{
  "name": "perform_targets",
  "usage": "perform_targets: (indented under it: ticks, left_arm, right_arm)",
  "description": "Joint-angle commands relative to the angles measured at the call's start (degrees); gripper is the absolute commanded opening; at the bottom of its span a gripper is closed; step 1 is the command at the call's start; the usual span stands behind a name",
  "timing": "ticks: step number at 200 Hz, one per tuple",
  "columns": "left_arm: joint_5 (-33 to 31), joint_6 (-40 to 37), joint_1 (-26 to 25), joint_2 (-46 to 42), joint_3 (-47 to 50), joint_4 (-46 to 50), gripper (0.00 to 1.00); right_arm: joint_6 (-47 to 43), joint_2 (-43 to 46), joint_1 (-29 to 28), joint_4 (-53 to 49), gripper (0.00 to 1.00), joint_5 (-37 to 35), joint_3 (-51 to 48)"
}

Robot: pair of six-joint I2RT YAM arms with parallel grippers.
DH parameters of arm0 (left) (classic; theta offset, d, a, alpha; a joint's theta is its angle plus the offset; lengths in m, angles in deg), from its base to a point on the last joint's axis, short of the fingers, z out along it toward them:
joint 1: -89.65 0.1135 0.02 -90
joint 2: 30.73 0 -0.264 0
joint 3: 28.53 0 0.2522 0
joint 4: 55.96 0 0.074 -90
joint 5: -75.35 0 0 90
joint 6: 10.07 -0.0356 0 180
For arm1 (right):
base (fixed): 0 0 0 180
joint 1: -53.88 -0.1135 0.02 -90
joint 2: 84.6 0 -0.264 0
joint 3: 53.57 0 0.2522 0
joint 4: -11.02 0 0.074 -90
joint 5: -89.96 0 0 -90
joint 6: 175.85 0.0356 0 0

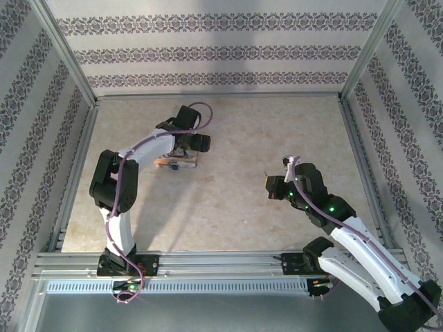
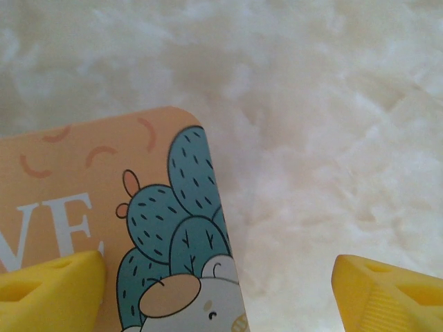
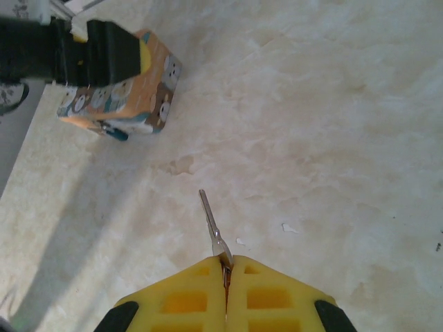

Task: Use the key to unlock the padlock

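Marble table (image 1: pixel 235 214) centre open | padlock (image 3: pixel 149 104) left-rear | right end effector (image 3: pixel 225 266) pinching key (image 3: pixel 210 218)

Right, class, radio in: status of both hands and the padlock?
Left hand open, straddling padlock edge. Right hand shut on key, well short of padlock. Nothing between them.

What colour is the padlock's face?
Padlock: orange-tan, teal cactus print; best in left wrist view.

White "VE" on orange padlock (image 2: pixel 104 173); earlier letters cut off.
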Motion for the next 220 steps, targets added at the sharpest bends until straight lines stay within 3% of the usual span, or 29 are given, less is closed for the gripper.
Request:
perform_targets:
  ticks: [1,109,159,220]
  left_arm:
    - [2.31,3.35,-4.53,-0.82,3.49,2.36,0.84]
    - [4.11,12.84,-18.73,-4.3,7.82,-2.2,0.84]
    - [7.67,14.24,-20.66,0.32,2.3,-4.31,0.83]
    - [7.31,11.23,-20.57,9.49,-10.15,-1.82,0.84]
  right_arm:
    - [1.67,1.11,3.05,-0.5,0.0,4.33,-1.93]
    - [1.09,2.77,12.4,-2.17,0.0,11.39,-3.61]
    - [0.64,2.45,13.3,-3.0,0.0,11.41,-3.34]
    - [1.43,3.94,13.48,-3.48,0.0,11.41,-4.36]
